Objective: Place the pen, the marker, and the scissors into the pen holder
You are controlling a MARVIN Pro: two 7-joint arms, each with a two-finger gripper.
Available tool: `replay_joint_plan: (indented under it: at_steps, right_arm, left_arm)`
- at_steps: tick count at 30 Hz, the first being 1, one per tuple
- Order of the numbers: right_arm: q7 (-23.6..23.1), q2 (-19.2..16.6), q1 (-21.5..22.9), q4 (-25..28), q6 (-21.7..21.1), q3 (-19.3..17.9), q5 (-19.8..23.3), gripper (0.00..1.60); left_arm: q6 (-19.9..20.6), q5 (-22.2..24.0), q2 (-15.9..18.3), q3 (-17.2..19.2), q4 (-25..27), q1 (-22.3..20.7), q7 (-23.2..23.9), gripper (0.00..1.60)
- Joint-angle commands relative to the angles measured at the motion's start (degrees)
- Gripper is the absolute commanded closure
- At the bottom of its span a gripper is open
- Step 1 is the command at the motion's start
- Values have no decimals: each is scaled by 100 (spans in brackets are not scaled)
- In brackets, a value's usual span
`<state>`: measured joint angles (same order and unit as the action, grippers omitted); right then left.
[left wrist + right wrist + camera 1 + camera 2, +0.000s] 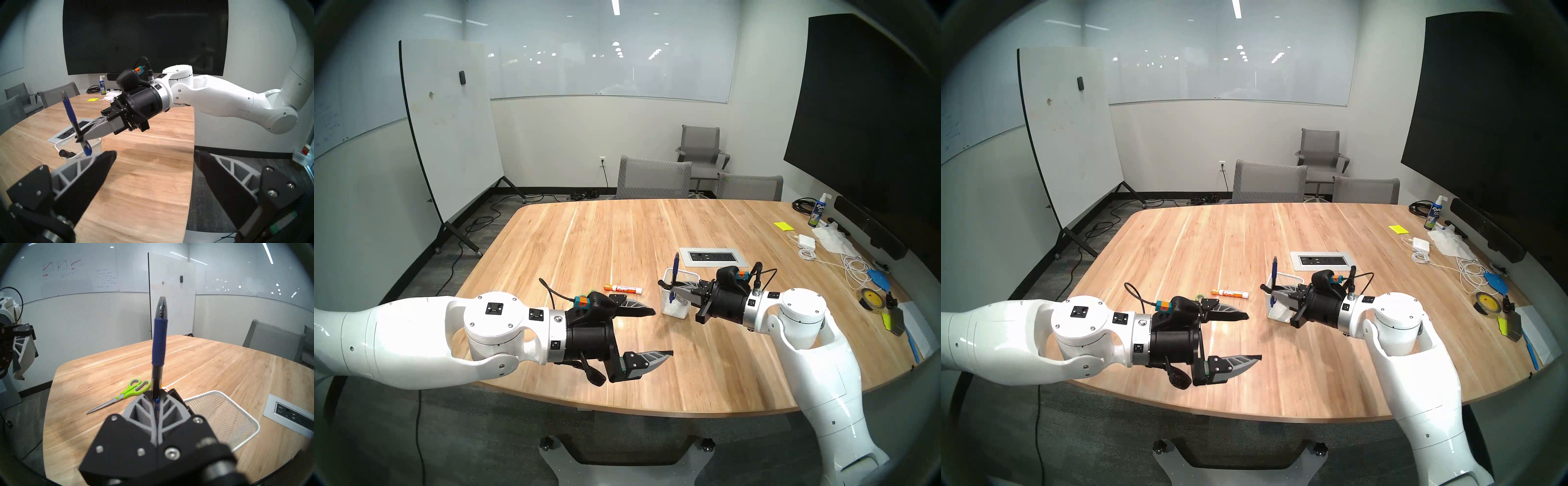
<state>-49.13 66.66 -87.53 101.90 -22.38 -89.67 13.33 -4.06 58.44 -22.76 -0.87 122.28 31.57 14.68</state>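
Wooden table (585, 244), right fingers (80, 137) clamping pen (68, 112) — above pen holder (95, 146), left fingers (653, 310) wide.

Pen (158, 343): blue grip, black/clear barrel. Scissors (126, 394): lime-green handles, grey blades. Pen holder (226, 414): white mesh. Marker (623, 289): white w/ orange cap. Table (602, 237): light wood grain. Tools: black/grey.
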Motion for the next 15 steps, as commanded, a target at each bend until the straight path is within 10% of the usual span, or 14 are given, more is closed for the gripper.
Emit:
replay_joint_plan:
  at_steps: [1, 15]
  right_arm:
    - [9, -3, 343, -58, -46, -61, 33, 160]
    - [134, 37, 553, -203, -43, -38, -49, 160]
  left_arm:
    - [-82, 50, 14, 36, 90, 2, -20, 0]
    - [-89, 59, 16, 28, 91, -5, -20, 0]
